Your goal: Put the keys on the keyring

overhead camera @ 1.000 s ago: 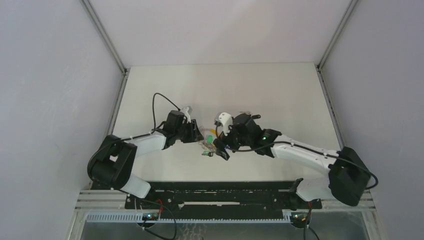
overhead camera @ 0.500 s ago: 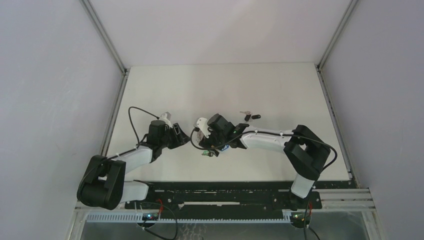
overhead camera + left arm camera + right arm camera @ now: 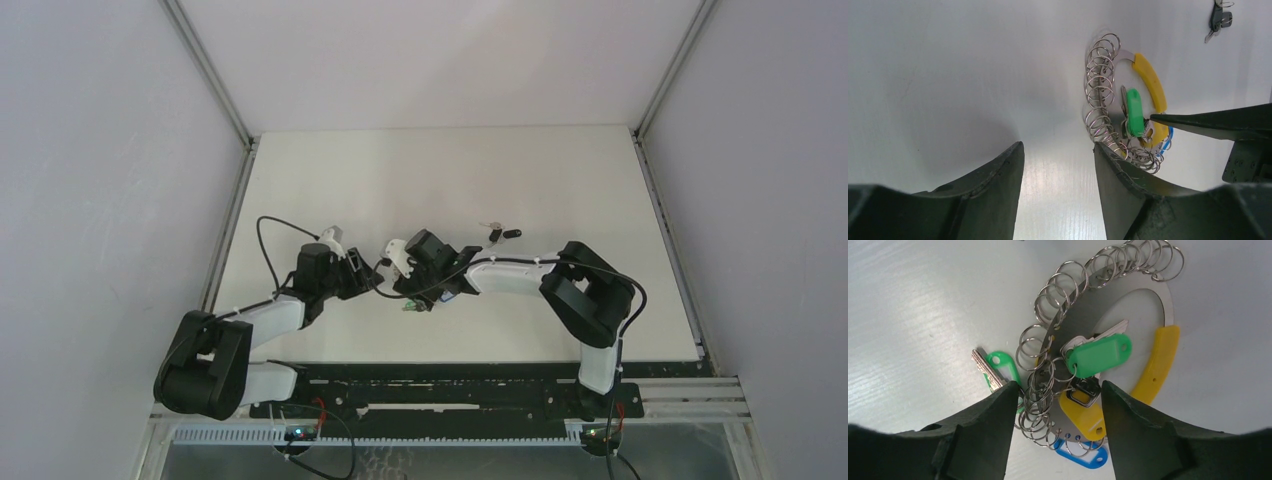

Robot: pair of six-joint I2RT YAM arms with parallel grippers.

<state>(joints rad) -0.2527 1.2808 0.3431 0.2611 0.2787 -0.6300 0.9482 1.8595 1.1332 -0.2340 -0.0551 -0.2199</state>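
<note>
The keyring [image 3: 1098,292] is a silvery arc strung with many small wire rings and a yellow grip [image 3: 1158,365]; it lies flat on the table. A green-tagged key [image 3: 1100,355], a yellow tag [image 3: 1083,415], a blue tag [image 3: 1083,457] and a second green-tagged key [image 3: 995,371] hang on it. My right gripper [image 3: 1058,390] is open and empty, its jaws either side of the bunched rings and yellow tag. My left gripper [image 3: 1058,147] is open and empty, just left of the keyring [image 3: 1099,75]. A black key [image 3: 507,234] lies apart, also in the left wrist view [image 3: 1218,19].
The white table [image 3: 330,180] is enclosed by grey walls with metal corner posts. The two grippers sit close together near the table's middle front, left [image 3: 368,278] and right [image 3: 425,293]. One right finger [image 3: 1208,122] reaches into the left wrist view beside the green tag.
The left gripper has drawn back to the left, off the keyring. The right arm has folded and its gripper has shifted left over the bunch of keys and rings.
</note>
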